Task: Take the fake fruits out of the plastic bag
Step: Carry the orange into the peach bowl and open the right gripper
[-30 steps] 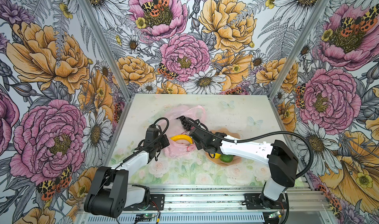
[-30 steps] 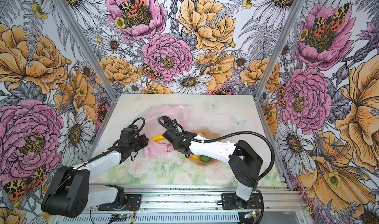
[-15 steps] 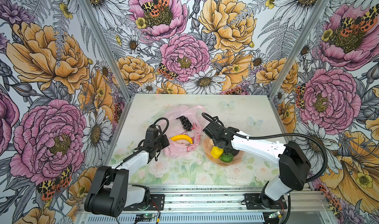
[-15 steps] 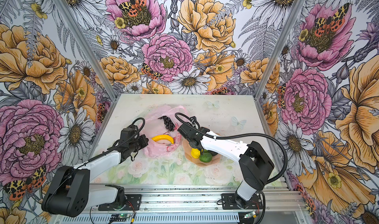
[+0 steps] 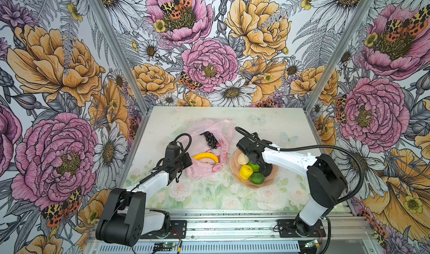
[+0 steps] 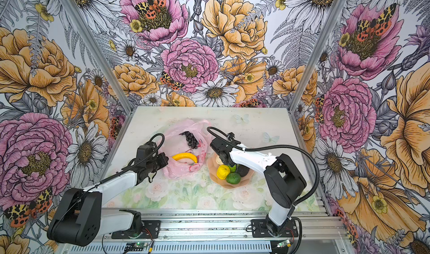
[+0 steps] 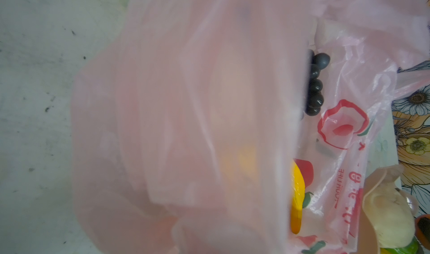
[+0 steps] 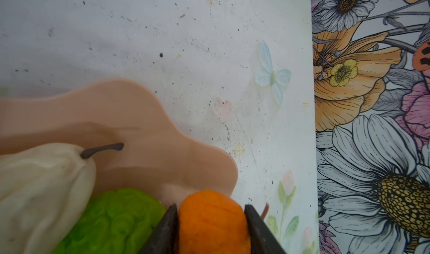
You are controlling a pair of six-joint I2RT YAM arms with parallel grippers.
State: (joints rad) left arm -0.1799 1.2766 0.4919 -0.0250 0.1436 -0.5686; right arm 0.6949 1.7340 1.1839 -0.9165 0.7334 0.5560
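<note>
One orange between two fingers

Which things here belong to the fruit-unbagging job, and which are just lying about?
Job:
- bag, pinched by the left gripper
- banana and grapes inside it
- orange in the right gripper
- pear, yellow citrus, green citrus and avocado, already out

Lying about:
- plate under the removed fruit
- table
- floral walls
</note>
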